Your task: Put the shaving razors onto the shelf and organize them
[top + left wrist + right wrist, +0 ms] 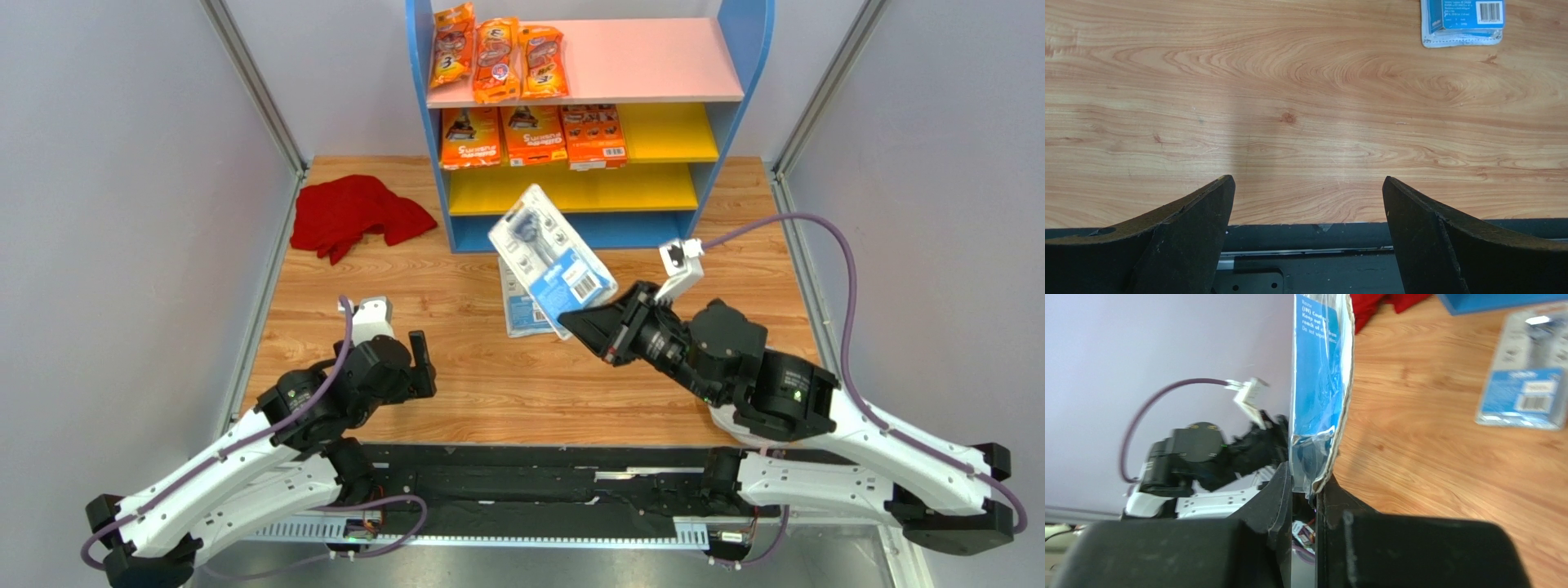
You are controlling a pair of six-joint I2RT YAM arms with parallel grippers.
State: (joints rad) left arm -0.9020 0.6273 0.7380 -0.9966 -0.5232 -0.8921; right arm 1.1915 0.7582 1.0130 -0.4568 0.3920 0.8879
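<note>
**The right claw (1306, 478) is clenched on a grey-blue blister card (550, 245), held off the wooden surface (466, 368).**
The left claw (1308, 184) hangs spread, gripping nothing. The held card, one razor under clear plastic, rises from the claw's tips toward the shelf (742, 74). A second blister card (525, 312) lies flat, partly hidden beneath it. Farther on, orange bags (497, 59) top the pink board and orange boxes (534, 135) the yellow.
</note>
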